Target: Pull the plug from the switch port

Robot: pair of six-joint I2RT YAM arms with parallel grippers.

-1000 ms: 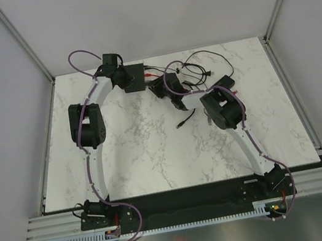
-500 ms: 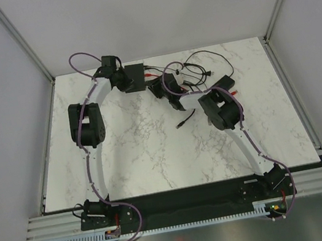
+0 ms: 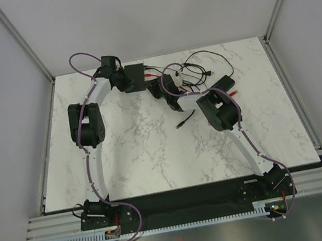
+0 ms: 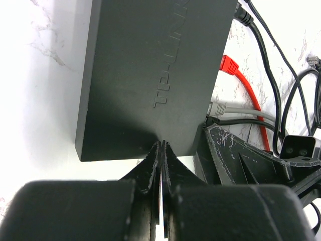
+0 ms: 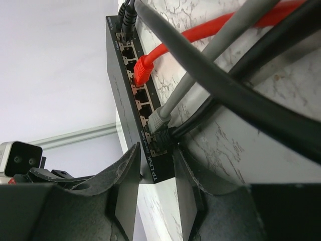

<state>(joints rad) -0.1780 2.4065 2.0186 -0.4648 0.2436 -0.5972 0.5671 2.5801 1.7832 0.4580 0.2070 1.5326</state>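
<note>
The switch (image 3: 136,75) is a flat matte-black box at the back of the table. My left gripper (image 3: 121,81) is shut, and its tips (image 4: 161,144) rest against the switch's (image 4: 150,65) near edge. In the right wrist view the port row (image 5: 138,95) holds a red plug (image 5: 142,70) and, past empty ports, a grey plug (image 5: 159,119) and a black plug (image 5: 165,135) side by side. My right gripper (image 5: 155,168) is open. Its jaws straddle the switch's end corner just below the black plug. It sits right of the switch in the top view (image 3: 158,88).
A tangle of black cords (image 3: 201,66) and a small black adapter brick (image 3: 224,82) lie right of the switch. A loose cable end (image 3: 180,123) lies on the marble mid-table. Red and grey cables (image 4: 248,100) run off to the right.
My right arm has barely moved, keeping its open gripper at the switch's port end. The left gripper has stayed at the switch.
</note>
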